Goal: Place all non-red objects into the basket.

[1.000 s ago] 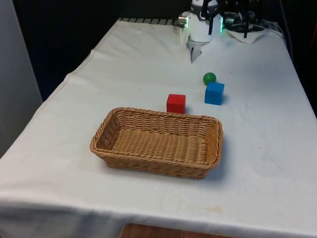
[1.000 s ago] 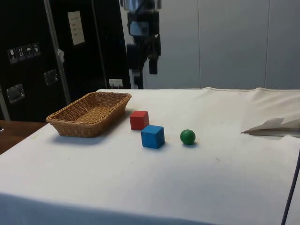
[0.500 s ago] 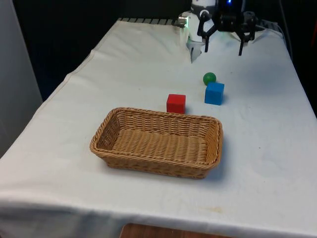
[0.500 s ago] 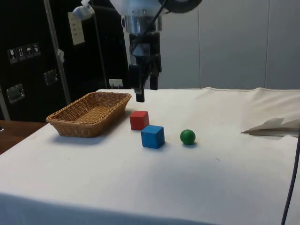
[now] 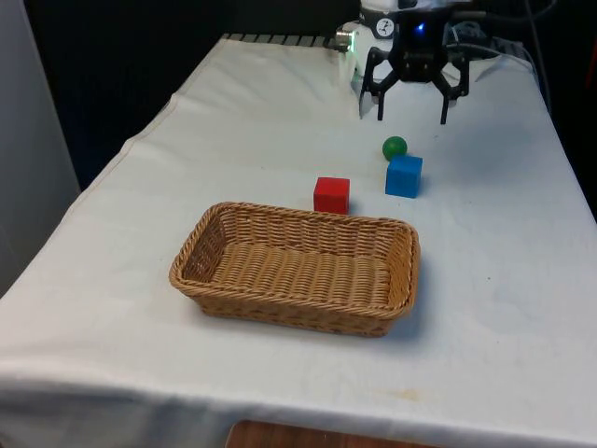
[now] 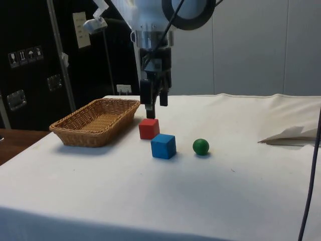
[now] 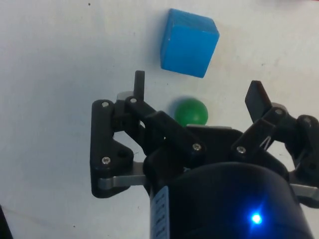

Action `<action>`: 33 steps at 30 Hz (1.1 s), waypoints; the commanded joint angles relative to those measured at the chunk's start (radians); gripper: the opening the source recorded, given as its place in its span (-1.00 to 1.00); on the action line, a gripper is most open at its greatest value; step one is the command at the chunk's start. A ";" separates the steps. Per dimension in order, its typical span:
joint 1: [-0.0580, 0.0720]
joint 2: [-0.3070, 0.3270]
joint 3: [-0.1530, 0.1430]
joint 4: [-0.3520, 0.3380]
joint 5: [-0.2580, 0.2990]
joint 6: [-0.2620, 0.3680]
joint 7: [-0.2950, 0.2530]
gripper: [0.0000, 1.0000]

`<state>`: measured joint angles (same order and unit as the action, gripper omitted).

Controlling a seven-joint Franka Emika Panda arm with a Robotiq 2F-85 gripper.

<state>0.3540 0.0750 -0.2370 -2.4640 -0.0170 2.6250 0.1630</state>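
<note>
Broad counter [image 5: 233,121] draped in white cloth, carrying everything. Nearest the front view's camera, a rectangular wicker basket [image 5: 296,269], holding nothing, well apart from the arm. Above the far end of the counter, the black gripper [image 5: 410,118] hanging in the air, fingers [image 5: 381,105] spread wide with nothing between them; in the side view the gripper [image 6: 155,110] seen just above the level of the cubes, clear of the cloth. Just beyond the basket's far rim, a red cube [image 5: 331,195] resting flat on the cloth, near but not touching the wicker. To the front view's right of that, a blue cube [image 5: 404,175], apart from the red one. Smallest of all, a green ball [image 5: 395,147] just behind the blue cube, close to touching it from the front, with a clear gap visible from the side [image 6: 200,146]. In the wrist view, green ball [image 7: 191,111] lying between the two spread fingers [image 7: 139,85] and below them, blue cube [image 7: 188,43] just past the fingertips.
</note>
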 commanded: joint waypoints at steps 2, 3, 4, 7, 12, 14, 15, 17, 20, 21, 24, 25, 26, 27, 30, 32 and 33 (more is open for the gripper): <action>0.000 -0.001 0.004 -0.006 0.018 0.011 -0.012 1.00; 0.000 0.000 0.004 -0.007 0.018 0.012 -0.011 1.00; 0.000 0.003 0.006 -0.008 0.025 0.016 -0.015 1.00; -0.001 0.015 0.010 -0.011 0.050 0.029 -0.028 1.00; -0.003 0.042 0.017 -0.011 0.099 0.053 -0.056 1.00; -0.004 0.058 0.020 -0.009 0.130 0.066 -0.076 1.00; -0.004 0.063 0.020 -0.009 0.139 0.072 -0.083 1.00; -0.005 0.073 0.022 -0.009 0.156 0.081 -0.097 1.00; -0.006 0.082 0.024 -0.008 0.175 0.090 -0.112 1.00; -0.007 0.086 0.025 -0.008 0.184 0.095 -0.119 1.00; -0.009 0.106 0.029 -0.005 0.226 0.112 -0.152 1.00; -0.009 0.111 0.030 -0.004 0.236 0.116 -0.160 1.00; -0.009 0.116 0.031 -0.003 0.247 0.120 -0.168 1.00; 0.000 0.122 0.012 -0.001 0.214 0.113 -0.147 1.00; -0.011 0.135 0.035 0.000 0.284 0.136 -0.199 1.00; -0.011 0.143 0.036 0.000 0.301 0.142 -0.213 1.00; -0.011 0.148 0.036 0.001 0.309 0.146 -0.220 1.00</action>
<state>0.3540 0.2260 -0.2210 -2.4630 0.2560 2.7630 -0.0310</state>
